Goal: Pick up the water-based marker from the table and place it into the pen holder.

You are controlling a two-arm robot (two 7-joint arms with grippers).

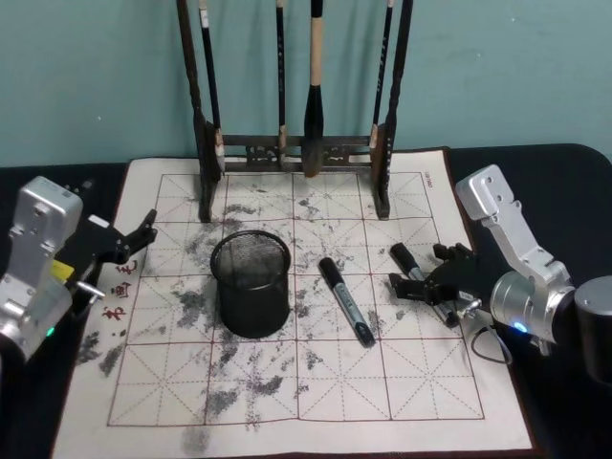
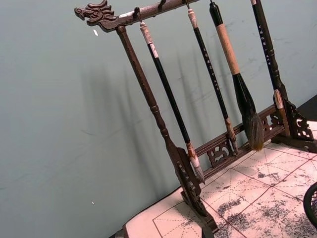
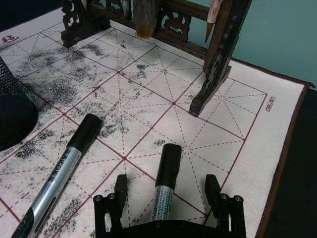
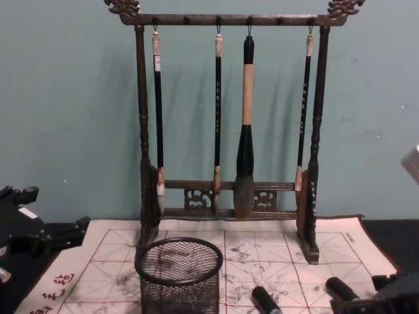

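Now my right claw (image 3: 166,184) hangs low over the right side of the felt mat (image 1: 382,392). It is close to the mat's right edge, about halfway between its far and near edges. Its two black fingers (image 3: 120,191) are spread wide, one on each side of the marker (image 3: 168,158). Neither finger touches the marker, and a strip of bare mat shows between each finger and the barrel, so I have hold of nothing. The marker lies flat on the mat. Its black cap points toward the far edge and the right foot of the brush rack (image 1: 253,150), and its grey barrel runs back under my wrist.

A second marker (image 1: 346,301) lies flat and slanted near the mat's middle, with its cap also toward the far edge. It sits between the first marker and the pen holder (image 1: 253,311), apart from both. The pen holder stands upright on the mat a little left of the middle, near the second marker's capped end.

The brush rack stands along the mat's far edge, with four brushes (image 4: 247,131) hanging from its top bar. The mat is ruled in red squares and blotched with grey ink, and it lies on a black tabletop (image 1: 564,167).

My left claw (image 1: 129,244) is parked at the mat's left edge, off to the left of the pen holder and well apart from both markers.
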